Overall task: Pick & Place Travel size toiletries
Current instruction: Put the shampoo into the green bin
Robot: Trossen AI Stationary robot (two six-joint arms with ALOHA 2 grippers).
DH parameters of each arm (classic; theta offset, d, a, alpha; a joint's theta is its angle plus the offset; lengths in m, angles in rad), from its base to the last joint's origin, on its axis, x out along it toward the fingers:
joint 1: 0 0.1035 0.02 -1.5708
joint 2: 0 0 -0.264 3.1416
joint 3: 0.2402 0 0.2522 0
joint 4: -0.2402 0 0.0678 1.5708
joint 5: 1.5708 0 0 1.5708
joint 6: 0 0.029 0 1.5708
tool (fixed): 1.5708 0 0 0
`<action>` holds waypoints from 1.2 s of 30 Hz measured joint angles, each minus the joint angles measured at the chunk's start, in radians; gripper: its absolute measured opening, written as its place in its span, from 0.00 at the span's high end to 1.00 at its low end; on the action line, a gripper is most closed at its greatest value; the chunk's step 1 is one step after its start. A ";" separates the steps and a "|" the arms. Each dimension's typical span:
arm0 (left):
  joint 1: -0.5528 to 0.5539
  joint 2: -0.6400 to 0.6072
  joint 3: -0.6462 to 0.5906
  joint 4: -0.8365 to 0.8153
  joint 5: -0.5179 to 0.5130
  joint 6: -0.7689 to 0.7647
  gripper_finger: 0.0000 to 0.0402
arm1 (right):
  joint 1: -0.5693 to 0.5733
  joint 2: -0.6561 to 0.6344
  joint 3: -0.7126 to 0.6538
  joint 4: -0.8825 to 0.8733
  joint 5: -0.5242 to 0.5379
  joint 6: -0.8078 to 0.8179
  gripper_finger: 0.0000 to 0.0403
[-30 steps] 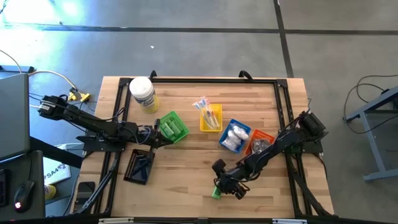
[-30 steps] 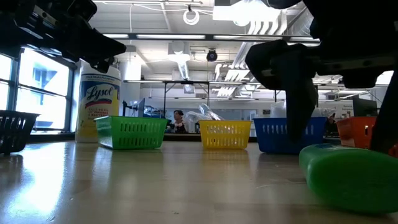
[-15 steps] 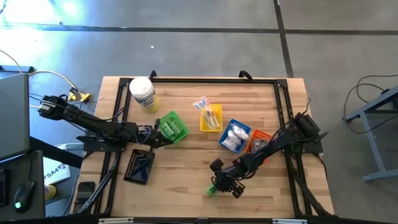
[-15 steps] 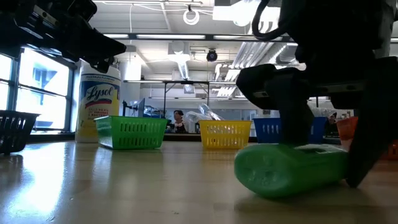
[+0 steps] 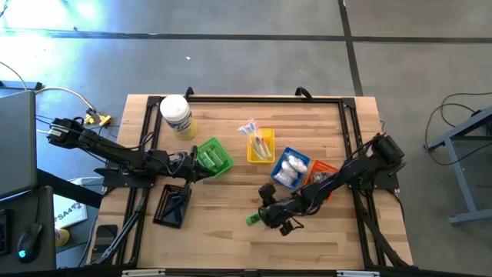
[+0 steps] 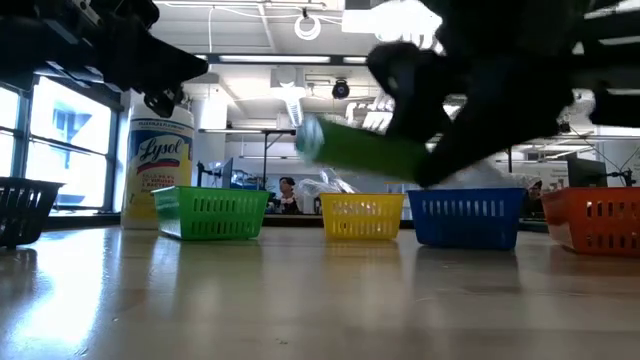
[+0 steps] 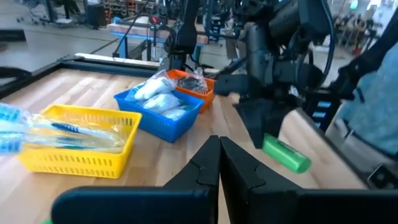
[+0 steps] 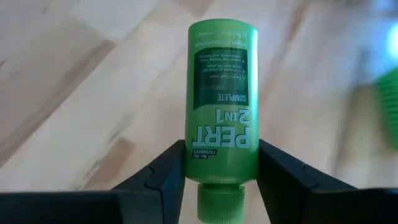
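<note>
**Got the little green bottle up off the desk**

My right gripper (image 5: 265, 219) has its fingers (image 8: 163, 174) pinched on a small green bottle (image 8: 219, 106), one finger on each side down near the cap end, so they're partly closed with the bottle filling the gap. The label reads "PERT 2in1". In the low view the green bottle (image 6: 362, 147) hangs clear above the wood, tilted, with nothing under it. From above it sits over the front-middle part of the desk (image 5: 223, 208), well in from the front edge, sticking out of my gripper toward the left side.

My left gripper (image 5: 194, 163) is fully shut with nothing in it, parked just beside the green tray (image 5: 214, 156) toward the desk's left side.

Behind my right arm runs the row of trays: yellow tray (image 5: 260, 146) with clear-wrapped toothbrushes (image 7: 74, 134), blue tray (image 5: 290, 168) with white packets (image 7: 157, 94), and orange tray (image 5: 321, 175) nearest the right edge. The black tray (image 5: 172, 205) sits near the front left, and the big white jar (image 5: 177, 116) stands near the back left corner.
</note>
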 joint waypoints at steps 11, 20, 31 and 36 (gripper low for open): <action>0.000 0.015 0.032 -0.041 0.004 -0.175 0.81 | -0.042 -0.130 0.001 0.012 0.181 -0.195 0.60; 0.000 0.182 0.367 -0.539 0.005 -0.234 0.38 | -0.050 -0.129 0.059 0.013 0.365 -0.346 0.60; 0.001 0.361 0.644 -0.713 0.161 -0.220 0.19 | -0.050 -0.129 0.083 0.018 0.462 -0.503 0.59; 0.035 0.424 0.732 -0.826 0.187 -0.250 0.19 | -0.049 -0.129 0.083 0.018 0.474 -0.579 0.60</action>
